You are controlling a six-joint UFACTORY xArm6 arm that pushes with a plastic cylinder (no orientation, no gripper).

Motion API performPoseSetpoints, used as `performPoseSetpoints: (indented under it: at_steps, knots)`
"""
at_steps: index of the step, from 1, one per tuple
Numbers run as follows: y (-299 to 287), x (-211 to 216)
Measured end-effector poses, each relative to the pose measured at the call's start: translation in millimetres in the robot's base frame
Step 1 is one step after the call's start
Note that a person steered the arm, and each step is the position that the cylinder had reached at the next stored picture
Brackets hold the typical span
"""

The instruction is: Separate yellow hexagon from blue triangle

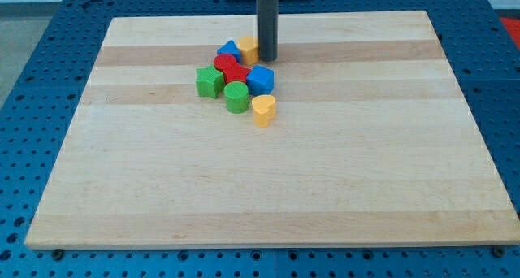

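Observation:
The yellow hexagon sits at the top of a tight cluster of blocks, touching the blue triangle on its left. My tip rests on the board right beside the hexagon's right side, apparently touching it. The rod partly hides the hexagon's right edge.
Below those two lie a red block, a red star-like block, a green star, a green cylinder, a blue cube-like block and a yellow heart. They stand on the wooden board, over a blue perforated table.

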State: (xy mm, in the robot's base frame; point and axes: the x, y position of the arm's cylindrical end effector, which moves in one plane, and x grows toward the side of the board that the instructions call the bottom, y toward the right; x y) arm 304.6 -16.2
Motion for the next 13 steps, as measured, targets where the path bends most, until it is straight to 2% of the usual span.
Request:
performPoseSetpoints:
  at_steps: [2, 3, 4, 6, 7, 9, 13]
  knots:
    - [-33.3, 0.0]
    - [-9.9, -5.0]
    - [19.1, -21.0]
    - [3.0, -61.8]
    - [-15.5, -58.1]
    - [-66.2, -22.2]
    - [-118.5, -20.9]
